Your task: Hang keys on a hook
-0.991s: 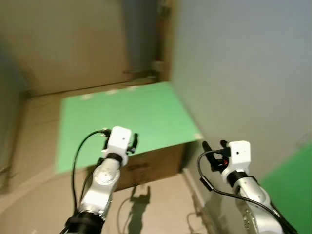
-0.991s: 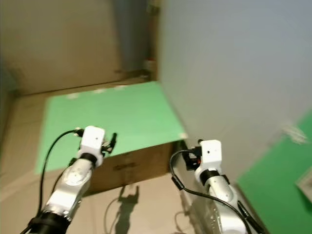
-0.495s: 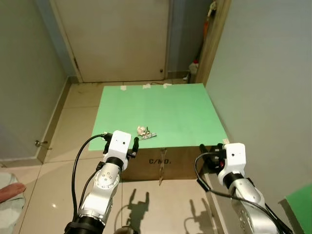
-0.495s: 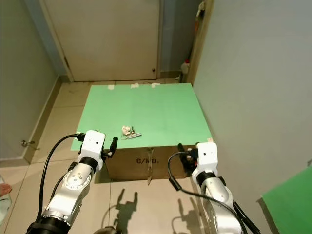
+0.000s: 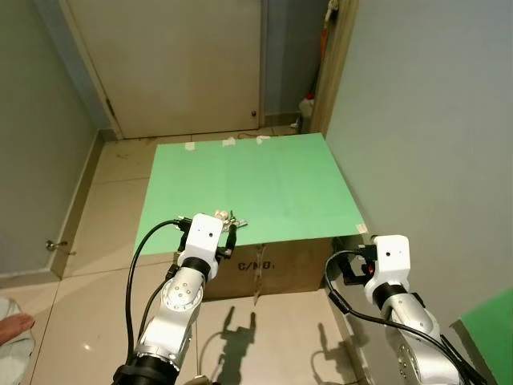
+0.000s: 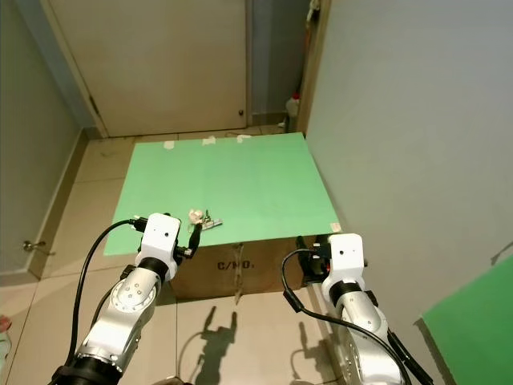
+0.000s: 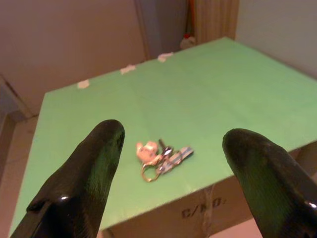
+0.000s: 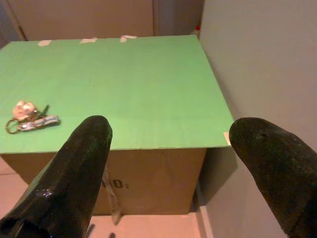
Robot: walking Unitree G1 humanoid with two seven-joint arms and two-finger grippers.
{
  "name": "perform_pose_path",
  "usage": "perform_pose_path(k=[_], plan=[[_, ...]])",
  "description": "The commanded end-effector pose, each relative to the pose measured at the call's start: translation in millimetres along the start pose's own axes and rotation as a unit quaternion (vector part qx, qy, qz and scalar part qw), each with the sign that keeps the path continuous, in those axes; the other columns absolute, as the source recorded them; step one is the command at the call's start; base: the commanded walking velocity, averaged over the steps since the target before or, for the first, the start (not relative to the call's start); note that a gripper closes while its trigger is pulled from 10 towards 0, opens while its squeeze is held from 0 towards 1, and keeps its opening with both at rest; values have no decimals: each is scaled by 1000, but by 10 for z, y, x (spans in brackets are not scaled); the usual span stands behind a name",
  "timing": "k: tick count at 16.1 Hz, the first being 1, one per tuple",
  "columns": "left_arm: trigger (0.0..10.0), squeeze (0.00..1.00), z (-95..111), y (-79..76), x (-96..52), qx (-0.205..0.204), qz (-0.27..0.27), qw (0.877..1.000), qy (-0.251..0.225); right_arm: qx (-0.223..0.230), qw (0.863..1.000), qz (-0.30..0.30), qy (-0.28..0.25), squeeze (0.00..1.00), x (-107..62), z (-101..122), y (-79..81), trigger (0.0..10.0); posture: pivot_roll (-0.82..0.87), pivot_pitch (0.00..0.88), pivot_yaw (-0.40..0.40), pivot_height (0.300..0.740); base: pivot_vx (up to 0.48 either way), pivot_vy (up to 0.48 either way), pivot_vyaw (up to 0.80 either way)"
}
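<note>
Left wrist view: keys [image 7: 162, 156] lie near the green box top's [image 7: 237, 89] near-left edge. Left end effector [image 7: 173, 163] released, hovering before them. Step: approach. Next: descend, pinch ring.

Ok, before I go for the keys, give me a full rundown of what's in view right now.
keys: one bunch, silver with a pale charm and a blue tag, on the green sheet near its front edge
green sheets: two, one covers the top of the box, the other at the lower right
cardboard box: one, brown, on the floor against the right wall
door: one, beige, shut, behind the box
bottle: one, white with a red cap, on the floor in the far corner
left gripper: black fingers open, just short of the keys
right gripper: open, by the box's right front corner
</note>
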State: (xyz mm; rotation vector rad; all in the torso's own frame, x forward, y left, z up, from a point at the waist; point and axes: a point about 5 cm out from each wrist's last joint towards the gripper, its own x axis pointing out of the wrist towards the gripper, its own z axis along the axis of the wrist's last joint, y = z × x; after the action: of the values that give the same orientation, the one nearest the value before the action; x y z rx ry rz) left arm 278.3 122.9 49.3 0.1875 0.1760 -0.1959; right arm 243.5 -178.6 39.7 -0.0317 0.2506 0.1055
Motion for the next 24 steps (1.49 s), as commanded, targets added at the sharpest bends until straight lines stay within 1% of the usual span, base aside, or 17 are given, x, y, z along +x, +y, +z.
perform_pose_path(k=[1,3,5,6,8,9,11,12,14,18,20,21,23,24], plan=[[10000,0,62,9,0,-8,2,1000,-17,-5,1000,-4,-4,0,-6,24,-21,10000,-139,0,12,740,345,334,0],[10000,0,55,8,-13,-21,9,1000,-16,-3,1000,-3,-4,0,-6,29,-46,10000,-139,0,9,740,294,381,0],[10000,0,66,11,-17,-26,11,999,-22,10,1000,9,-7,0,-15,51,-50,10000,-134,0,5,740,264,401,0],[10000,0,70,10,-19,-26,11,999,-23,-2,1000,17,-2,0,-9,55,-39,10000,-133,0,3,740,247,412,513],[10000,0,68,10,-27,-28,13,999,-24,-7,1000,25,-4,0,-1,63,-13,10000,-127,0,-2,740,264,399,741],[10000,0,68,0,-35,-48,9,999,-24,-5,1000,29,-4,0,2,61,-1,10000,-126,0,-3,740,289,386,719],[10000,0,56,11,-35,-39,13,999,-19,13,1000,26,-2,0,3,45,5,10000,-124,0,-3,740,285,386,350],[10000,0,35,30,-9,-19,15,1000,-7,7,1000,29,0,0,6,46,9,10000,-120,0,-6,740,472,0,0],[10000,0,15,39,54,4,4,1000,15,2,999,34,-1,0,4,52,21,10000,-120,0,-8,740,480,0,0],[10000,0,87,79,133,8,0,1000,10,-5,999,41,-1,0,6,48,53,10000,-122,0,-5,740,480,0,0],[10000,0,93,70,159,21,0,1000,14,-8,999,39,-1,0,5,43,52,10000,-124,0,-2,740,0,0,0],[10000,0,80,56,163,14,-1,1000,19,-8,999,39,-1,0,3,38,51,10000,-126,0,-1,740,0,0,0],[10000,0,95,53,162,14,1,1000,11,-10,999,40,-1,0,1,33,52,10000,-128,0,0,740,0,0,0],[10000,0,105,49,161,13,-1,1000,6,-12,999,40,-1,0,-1,32,53,10000,-129,0,3,740,458,0,0]])
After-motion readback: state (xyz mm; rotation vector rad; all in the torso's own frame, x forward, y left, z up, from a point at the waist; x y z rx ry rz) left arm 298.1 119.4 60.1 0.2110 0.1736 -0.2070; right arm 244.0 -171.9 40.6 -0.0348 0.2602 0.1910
